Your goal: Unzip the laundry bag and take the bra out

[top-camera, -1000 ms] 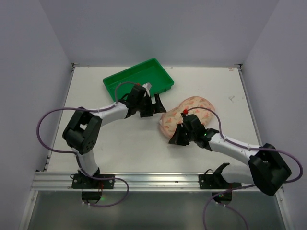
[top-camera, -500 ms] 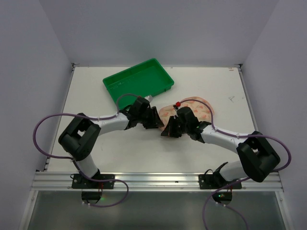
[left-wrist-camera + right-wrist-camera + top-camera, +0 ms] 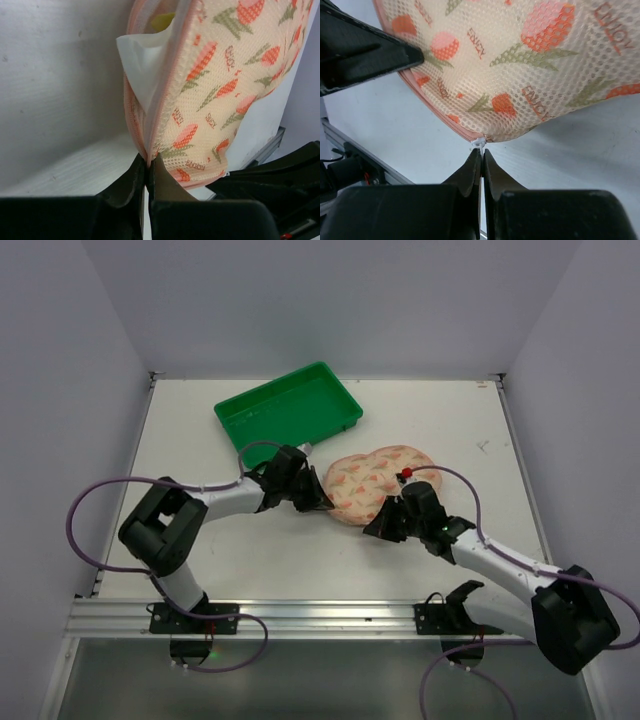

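Two claws, both pinched shut now. Nearest you, the right claw (image 3: 481,152) nips the small white zip tab (image 3: 479,143) at the near rim of the bag (image 3: 378,480). The left claw (image 3: 149,164), wide a second ago, has closed on the pink seam at the bag's left end. Bag lies mid-table, this side of the tray (image 3: 290,408). Seam gapes above the left pinch; the bra (image 3: 162,20) shows yellow inside. Judgement: bag anchored, so you can draw the zip further.

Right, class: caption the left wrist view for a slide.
Left end effector pinching the open zip edge of the laundry bag, yellow bra visible inside.
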`<action>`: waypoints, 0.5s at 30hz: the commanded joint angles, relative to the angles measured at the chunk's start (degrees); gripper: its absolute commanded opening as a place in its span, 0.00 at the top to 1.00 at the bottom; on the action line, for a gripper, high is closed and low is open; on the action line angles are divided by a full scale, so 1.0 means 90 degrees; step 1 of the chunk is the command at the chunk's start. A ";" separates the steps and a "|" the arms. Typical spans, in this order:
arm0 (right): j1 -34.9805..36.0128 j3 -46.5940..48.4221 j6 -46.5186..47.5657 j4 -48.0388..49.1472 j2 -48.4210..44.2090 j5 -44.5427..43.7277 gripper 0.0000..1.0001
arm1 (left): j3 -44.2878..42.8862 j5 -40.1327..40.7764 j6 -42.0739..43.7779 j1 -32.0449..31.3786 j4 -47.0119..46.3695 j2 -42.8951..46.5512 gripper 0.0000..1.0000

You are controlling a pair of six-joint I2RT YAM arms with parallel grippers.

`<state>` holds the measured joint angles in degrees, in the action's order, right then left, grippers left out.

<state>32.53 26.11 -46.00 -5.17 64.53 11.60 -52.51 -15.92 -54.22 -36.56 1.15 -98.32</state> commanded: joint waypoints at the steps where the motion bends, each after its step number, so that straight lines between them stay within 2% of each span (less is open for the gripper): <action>1: -0.0256 -0.0322 0.0121 -0.0851 -0.0636 -0.0283 1.00 | 0.0443 0.0588 0.0302 0.0243 0.0264 0.0358 1.00; 3: -0.0256 -0.0236 0.0199 -0.0900 -0.0754 -0.0088 1.00 | 0.0667 0.0519 0.0127 0.0214 0.0166 0.0563 1.00; 5: -0.0256 -0.0128 0.0180 -0.1075 -0.0920 -0.0019 0.81 | 0.1048 0.0529 -0.0001 0.0117 0.0020 0.0874 1.00; 6: -0.0256 -0.0079 0.0150 -0.1124 -0.0998 -0.0028 0.71 | 0.1185 0.0587 -0.0127 0.0058 -0.0010 0.1011 0.96; 7: -0.0265 0.0037 0.0121 -0.1241 -0.1201 -0.0125 0.51 | 0.1428 0.0704 -0.0186 -0.0019 -0.0010 0.1138 0.87; 8: -0.0256 0.0087 0.0024 -0.1329 -0.1290 -0.0262 0.44 | 0.1537 0.0772 -0.0245 -0.0204 -0.0010 0.1391 0.76; 10: -0.0285 0.0350 -0.0055 -0.1776 -0.1350 -0.0903 0.34 | 0.1742 0.0909 -0.0362 -0.0390 -0.0234 0.1617 0.61; 11: -0.0352 0.0448 -0.0113 -0.1934 -0.1282 -0.1101 0.27 | 0.1936 0.1045 -0.0401 -0.0536 -0.0235 0.1870 0.38; 13: -0.0450 0.0634 -0.0211 -0.2295 -0.1184 -0.1414 0.23 | 0.2123 0.1153 -0.0451 -0.0586 -0.0216 0.2154 0.19; 14: -0.0499 0.0654 -0.0318 -0.2326 -0.1107 -0.1560 0.21 | 0.2191 0.1270 -0.0431 -0.0587 -0.0186 0.2436 0.06; 15: -0.0625 0.0654 -0.0357 -0.2326 -0.1058 -0.1581 0.20 | 0.2163 0.1387 -0.0276 -0.0577 -0.0138 0.2574 0.03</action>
<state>28.75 29.41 -46.98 -21.32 54.00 3.51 -33.54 -8.43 -57.39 -41.80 1.34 -79.88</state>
